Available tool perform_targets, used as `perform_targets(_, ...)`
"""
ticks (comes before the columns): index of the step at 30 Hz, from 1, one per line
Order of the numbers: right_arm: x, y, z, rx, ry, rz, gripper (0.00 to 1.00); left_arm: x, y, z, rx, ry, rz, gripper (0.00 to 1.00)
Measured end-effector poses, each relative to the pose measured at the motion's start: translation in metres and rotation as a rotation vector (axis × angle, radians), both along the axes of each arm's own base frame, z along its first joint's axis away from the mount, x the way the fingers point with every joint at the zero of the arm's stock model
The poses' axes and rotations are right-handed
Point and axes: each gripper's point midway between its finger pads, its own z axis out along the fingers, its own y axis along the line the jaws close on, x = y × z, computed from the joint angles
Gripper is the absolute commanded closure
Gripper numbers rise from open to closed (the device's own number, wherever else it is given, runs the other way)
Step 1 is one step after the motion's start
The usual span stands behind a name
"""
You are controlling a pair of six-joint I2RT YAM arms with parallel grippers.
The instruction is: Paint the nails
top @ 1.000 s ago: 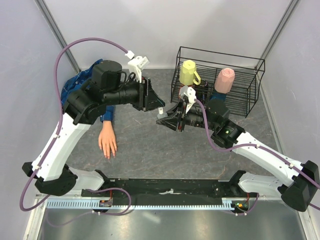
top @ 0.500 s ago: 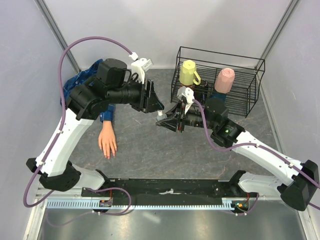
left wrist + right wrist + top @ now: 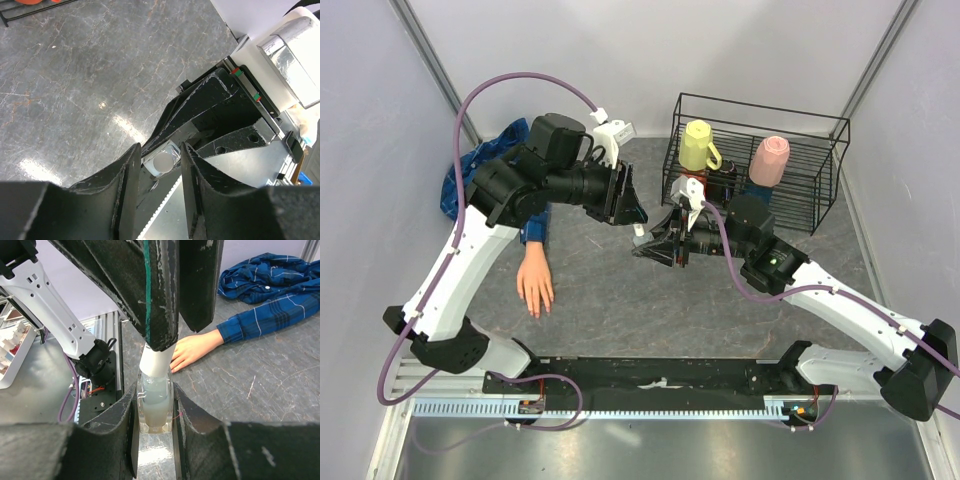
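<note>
Nails [image 3: 536, 306] on mannequin hand [image 3: 534, 282] laid flat, bottle [image 3: 155, 410] clamped by right gripper [image 3: 154, 391], left gripper [image 3: 160, 150] narrowed over cap [image 3: 162, 161], hold unclear.

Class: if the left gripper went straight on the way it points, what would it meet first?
Most likely the white cap of the small bottle clamped in the right gripper, just ahead of the open left gripper; exact gap unclear.

Tiny pale nails [image 3: 536, 310], pointing nearward
</note>
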Motion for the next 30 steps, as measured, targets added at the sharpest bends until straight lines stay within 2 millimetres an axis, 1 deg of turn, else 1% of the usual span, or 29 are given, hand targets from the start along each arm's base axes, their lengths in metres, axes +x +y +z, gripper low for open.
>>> perform_targets(11,0.0002,-0.0003,-0.0016,-0.007,-0.008,0.001,1.00,-0.0043,-0.0015,0.0005,-0.010,0.009,-0.025,0.57)
perform_targets(17,0.0003,-0.0003,-0.0018,-0.008,-0.008,0.001,1.00,-0.0083,0.0000,-0.0036,-0.002,0.025,-0.034,0.60)
perform_targets(20,0.0003,-0.0003,-0.0017,-0.007,-0.008,0.001,1.00,-0.0090,0.0001,-0.0049,0.001,0.028,-0.038,0.64)
perform_targets(25,0.0003,-0.0002,-0.0015,-0.007,-0.008,0.001,1.00,-0.0092,0.0004,-0.0061,0.004,0.027,-0.042,0.73)
perform_targets(26,0.0002,-0.0003,-0.0014,-0.007,-0.009,0.001,1.00,-0.0090,0.0005,-0.0062,0.005,0.026,-0.042,0.77)
perform_targets(28,0.0004,-0.0002,-0.0009,-0.006,-0.009,0.000,1.00,-0.0089,0.0006,-0.0061,0.005,0.025,-0.043,0.81)
perform_targets(29,0.0004,-0.0002,-0.0010,-0.007,-0.009,0.000,1.00,-0.0089,0.0005,-0.0062,0.005,0.025,-0.043,0.88)
perform_targets(30,0.0004,-0.0003,-0.0011,-0.007,-0.008,0.000,1.00,-0.0089,0.0006,-0.0061,0.005,0.024,-0.044,0.90)
